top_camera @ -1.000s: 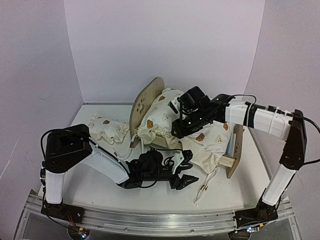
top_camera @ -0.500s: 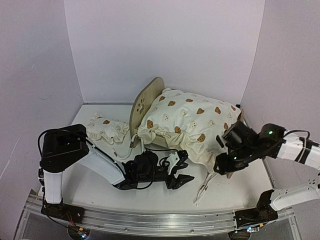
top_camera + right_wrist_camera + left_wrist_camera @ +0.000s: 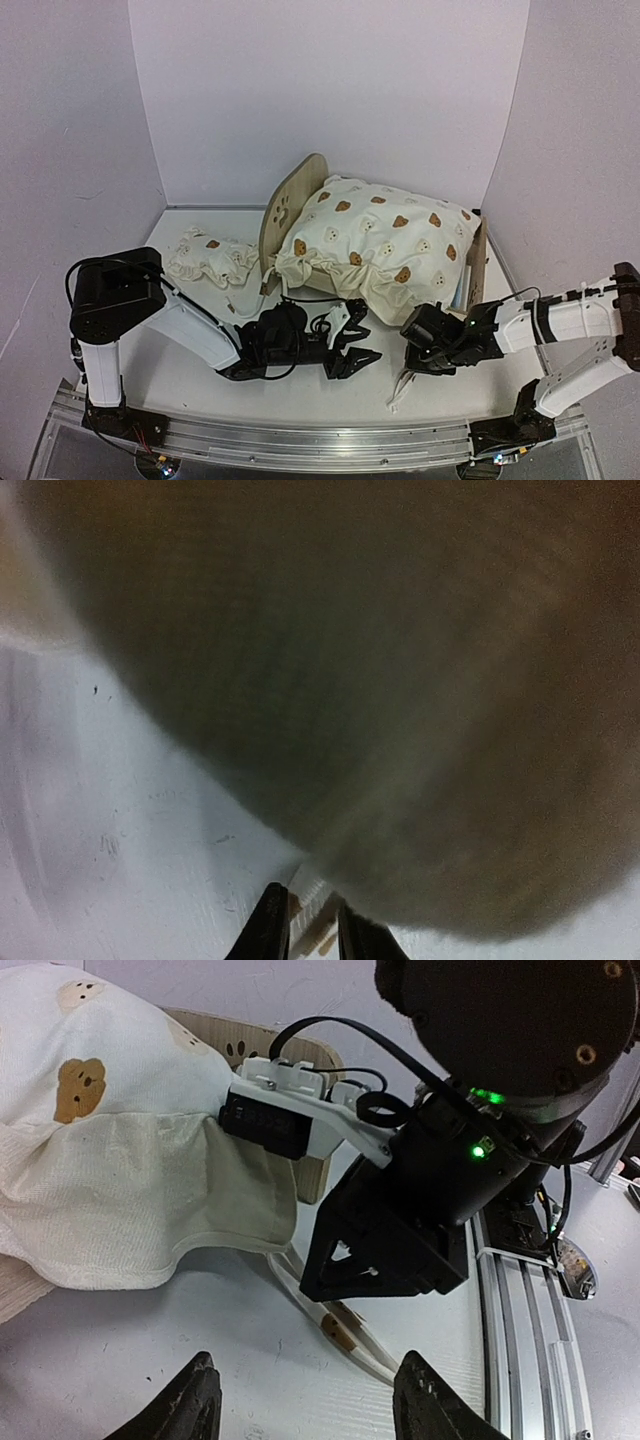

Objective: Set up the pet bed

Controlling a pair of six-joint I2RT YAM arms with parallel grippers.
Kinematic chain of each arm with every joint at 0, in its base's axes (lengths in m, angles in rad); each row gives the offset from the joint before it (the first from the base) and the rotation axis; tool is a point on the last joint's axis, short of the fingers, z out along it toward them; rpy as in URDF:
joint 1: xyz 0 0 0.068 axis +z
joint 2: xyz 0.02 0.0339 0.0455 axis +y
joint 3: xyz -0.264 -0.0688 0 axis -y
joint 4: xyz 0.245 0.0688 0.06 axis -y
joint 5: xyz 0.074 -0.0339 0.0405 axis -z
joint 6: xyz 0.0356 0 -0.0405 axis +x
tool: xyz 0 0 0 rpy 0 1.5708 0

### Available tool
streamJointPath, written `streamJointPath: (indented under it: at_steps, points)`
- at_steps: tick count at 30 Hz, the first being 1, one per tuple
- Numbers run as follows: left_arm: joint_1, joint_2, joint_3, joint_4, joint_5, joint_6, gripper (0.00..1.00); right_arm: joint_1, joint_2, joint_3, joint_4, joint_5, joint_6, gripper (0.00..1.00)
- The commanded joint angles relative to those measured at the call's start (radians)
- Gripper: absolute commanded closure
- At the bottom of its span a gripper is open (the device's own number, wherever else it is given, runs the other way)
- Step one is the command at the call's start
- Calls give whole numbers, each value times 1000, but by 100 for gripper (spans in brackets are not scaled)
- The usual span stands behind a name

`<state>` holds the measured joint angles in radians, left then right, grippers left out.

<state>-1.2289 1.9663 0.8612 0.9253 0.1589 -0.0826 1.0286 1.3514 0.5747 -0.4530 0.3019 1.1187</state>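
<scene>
The pet bed stands at mid-table, its rounded wooden headboard (image 3: 293,200) at the left and its footboard (image 3: 478,268) at the right. A large cream bear-print cushion (image 3: 385,240) (image 3: 100,1190) lies over it, and its blurred underside (image 3: 400,680) fills the right wrist view. One cushion tie (image 3: 405,383) (image 3: 345,1335) (image 3: 315,920) trails onto the table in front. My right gripper (image 3: 412,358) (image 3: 312,935) is low at the cushion's front edge, still partly open over that tie. My left gripper (image 3: 362,338) (image 3: 315,1410) is held open above the table facing it, with nothing between its fingers.
A small bear-print pillow (image 3: 210,258) lies left of the headboard. The aluminium rail (image 3: 300,440) (image 3: 530,1300) runs along the near edge. Walls close in at the left, back and right. The right arm's wrist (image 3: 470,1160) sits close in front of the left gripper.
The right arm swung off the top of the cushion down to the table in front of the bed, and its jaws narrowed over the tie. The left gripper closed slightly.
</scene>
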Motion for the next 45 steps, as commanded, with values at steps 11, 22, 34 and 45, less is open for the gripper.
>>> streamJointPath:
  at_steps: [11, 22, 34, 45]
  points:
    - [0, -11, 14, 48, 55, 37, 41, 71, 76, 46, -57, 44, 48, 67]
    - [1, -1, 16, 47, 62, 44, 41, 134, 0, 33, -182, 73, 88, 61]
    - [-27, 30, 55, 5, 62, 80, 37, 134, 116, -40, -69, 72, 128, 75]
    - [-67, 111, 227, -153, 74, 167, 36, 134, -130, 305, -583, 387, -137, 100]
